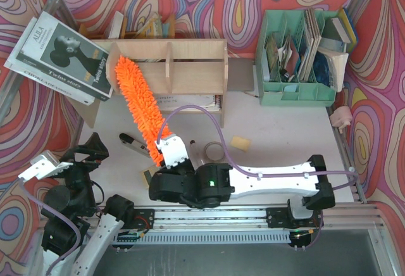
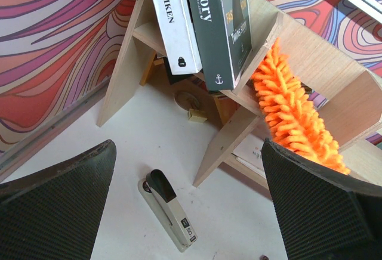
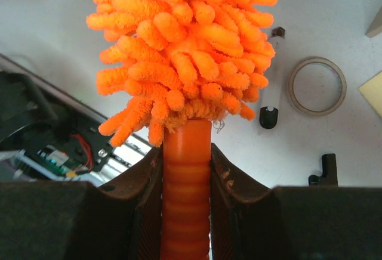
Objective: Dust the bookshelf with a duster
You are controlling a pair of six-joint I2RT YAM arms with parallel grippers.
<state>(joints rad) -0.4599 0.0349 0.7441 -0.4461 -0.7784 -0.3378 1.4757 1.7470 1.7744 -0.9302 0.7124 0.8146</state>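
Clamped by its handle in the right fingers (image 3: 142, 183), the duster (image 1: 135, 95) slants away and leftward into the left compartment of the bookshelf (image 1: 196, 73); the left fingers (image 2: 54, 194) stand apart.

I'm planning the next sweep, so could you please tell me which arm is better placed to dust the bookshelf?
Right. The right gripper is shut on the duster, whose head lies in the bookshelf's left compartment. The left gripper is open, empty and off to the side.

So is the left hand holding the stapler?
No, the stapler lies alone on the white table, and the left hand is open with nothing between its fingers.
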